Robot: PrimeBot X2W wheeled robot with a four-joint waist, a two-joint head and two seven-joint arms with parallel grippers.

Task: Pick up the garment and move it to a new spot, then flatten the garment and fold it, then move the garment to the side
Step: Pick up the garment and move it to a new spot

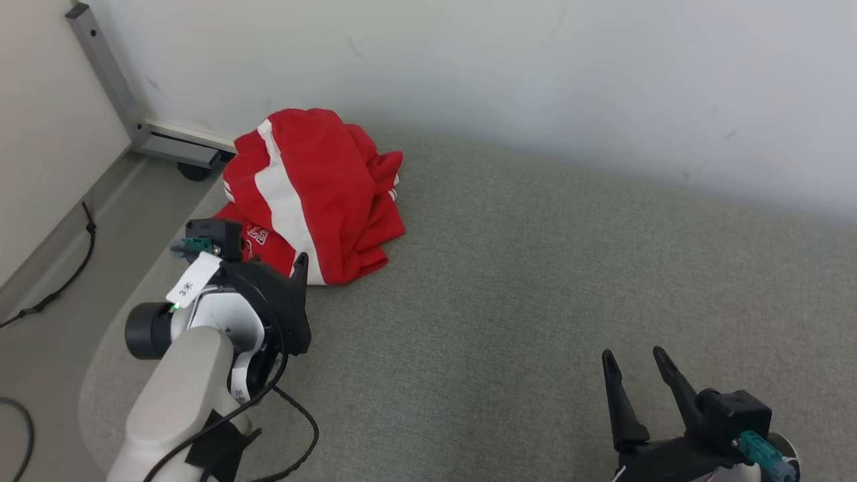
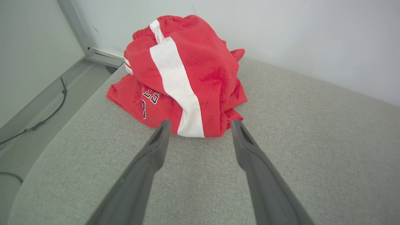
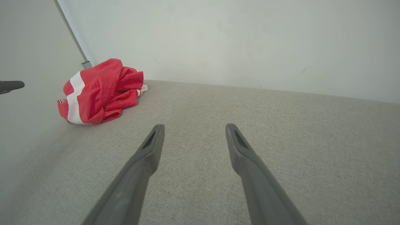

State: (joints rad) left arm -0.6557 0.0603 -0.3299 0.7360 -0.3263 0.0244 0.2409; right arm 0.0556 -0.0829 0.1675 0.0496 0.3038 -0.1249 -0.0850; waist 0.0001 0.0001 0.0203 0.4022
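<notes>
fingers (image 2: 147, 168) of the left gripper (image 2: 201, 125) stand spread wide and empty, their tips just beside the near edge of the crumpled red fabric garment (image 2: 206, 68) with a broad white stripe. the garment lies heaped near the far left corner of the pale grey woven fabric surface (image 1: 535, 301), close to the white wall (image 1: 535, 67). the right gripper (image 3: 193, 126) is likewise splayed, holding nothing, over bare surface well apart from the garment.

left gripper (image 2: 200, 123): fingers (image 2: 147, 162) wide apart | right gripper (image 3: 194, 126): fingers wide apart
</notes>
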